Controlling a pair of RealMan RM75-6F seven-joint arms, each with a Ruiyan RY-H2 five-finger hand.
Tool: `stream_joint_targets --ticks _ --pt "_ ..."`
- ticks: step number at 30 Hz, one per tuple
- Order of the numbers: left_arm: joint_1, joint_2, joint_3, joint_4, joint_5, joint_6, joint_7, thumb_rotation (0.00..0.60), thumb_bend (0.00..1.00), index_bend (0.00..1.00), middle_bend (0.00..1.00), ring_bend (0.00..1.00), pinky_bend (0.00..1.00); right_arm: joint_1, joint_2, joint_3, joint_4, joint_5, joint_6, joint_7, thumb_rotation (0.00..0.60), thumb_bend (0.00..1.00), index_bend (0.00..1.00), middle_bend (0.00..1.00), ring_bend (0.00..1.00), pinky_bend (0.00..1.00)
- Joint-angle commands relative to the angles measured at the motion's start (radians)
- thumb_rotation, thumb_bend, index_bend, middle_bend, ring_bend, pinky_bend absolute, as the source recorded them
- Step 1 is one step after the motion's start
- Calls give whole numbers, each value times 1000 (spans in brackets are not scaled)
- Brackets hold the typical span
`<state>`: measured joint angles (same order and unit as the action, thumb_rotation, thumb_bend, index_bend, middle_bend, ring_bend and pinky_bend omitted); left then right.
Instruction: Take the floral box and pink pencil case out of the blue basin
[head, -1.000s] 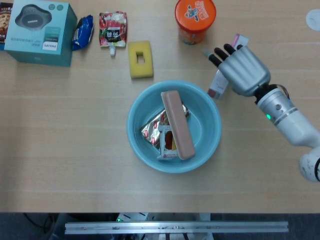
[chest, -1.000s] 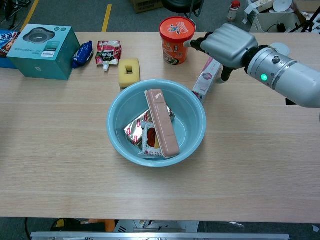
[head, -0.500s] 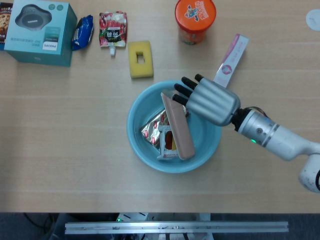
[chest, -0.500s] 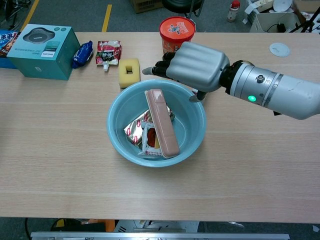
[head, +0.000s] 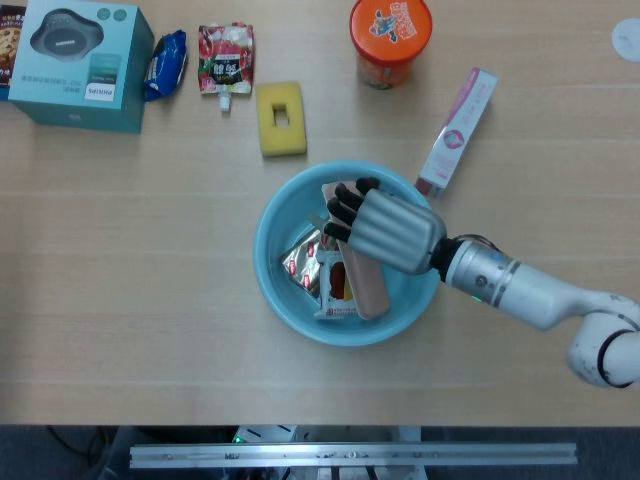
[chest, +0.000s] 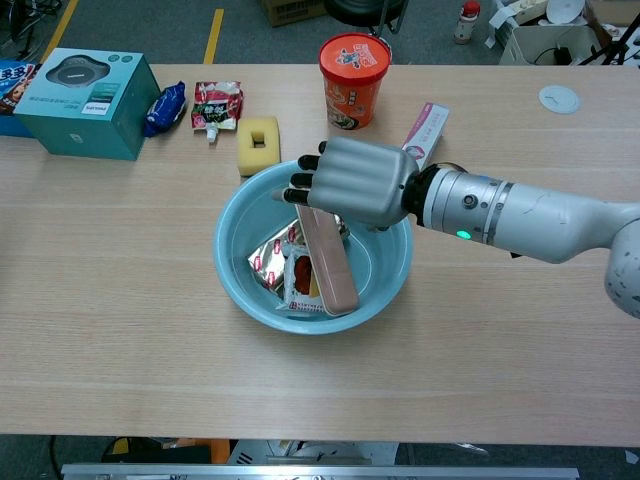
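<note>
The pink pencil case (head: 369, 286) (chest: 334, 268) lies slanted inside the blue basin (head: 270, 262) (chest: 226, 258), on top of snack packets. My right hand (head: 385, 230) (chest: 355, 185) hovers over the case's far end with its fingers spread, covering that end; it holds nothing that I can see. Whether the fingertips touch the case is unclear. The floral box (head: 457, 132) (chest: 426, 124) lies flat on the table just right of the basin, behind the hand. My left hand shows in neither view.
Behind the basin are a yellow sponge (head: 282, 120), an orange noodle cup (head: 389, 38), a red pouch (head: 226, 58), a blue packet (head: 166, 62) and a teal box (head: 78, 62). Foil snack packets (head: 308, 262) lie in the basin under the case.
My right hand left the floral box lying beside the basin, then swung left and down over the basin, ending above the pencil case's far end.
</note>
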<state>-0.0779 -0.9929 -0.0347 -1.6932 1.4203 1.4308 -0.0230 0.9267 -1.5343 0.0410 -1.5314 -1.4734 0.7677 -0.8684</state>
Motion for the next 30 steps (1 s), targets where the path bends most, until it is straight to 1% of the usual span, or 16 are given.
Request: stream_joint_targets --ticks 1,7,13,18,21,23,25,28,30 --pt "1 1 1 2 1 -1 -4 600 360 211 180 103 101 8 -38 -4 37 13 -8 -24 600 23 123 256 202 393" --pt "4 6 2 9 0 -2 -17 600 359 211 180 103 100 17 -106 -6 108 3 2 -42 600 16 126 256 202 386" --pt "6 7 1 17 -2 -4 -31 600 359 211 180 103 100 27 -153 -11 157 -17 10 -43 600 14 129 257 202 381" --pt "5 8 2 20 1 -8 -37 600 359 211 180 103 101 36 -183 -20 193 -23 -3 -53 600 14 150 262 202 380" --pt "5 9 2 21 2 -10 -40 600 360 211 180 103 100 38 -198 -26 213 -26 -8 -53 600 14 180 273 202 380" --pt "5 9 3 22 2 -10 -41 600 360 211 180 103 100 39 -207 -29 225 -30 -7 -47 600 14 218 292 202 380" --pt "5 9 2 24 1 -11 -43 600 359 211 180 103 100 41 -217 -31 243 -41 -3 -35 600 19 289 328 215 381" --pt "5 9 2 25 0 -12 -45 600 359 211 180 103 100 44 -230 -37 271 -65 9 -11 600 73 405 387 271 391" --pt "5 8 2 27 0 -13 -45 600 359 211 180 103 100 47 -240 -43 295 -91 25 15 600 103 493 435 319 423"
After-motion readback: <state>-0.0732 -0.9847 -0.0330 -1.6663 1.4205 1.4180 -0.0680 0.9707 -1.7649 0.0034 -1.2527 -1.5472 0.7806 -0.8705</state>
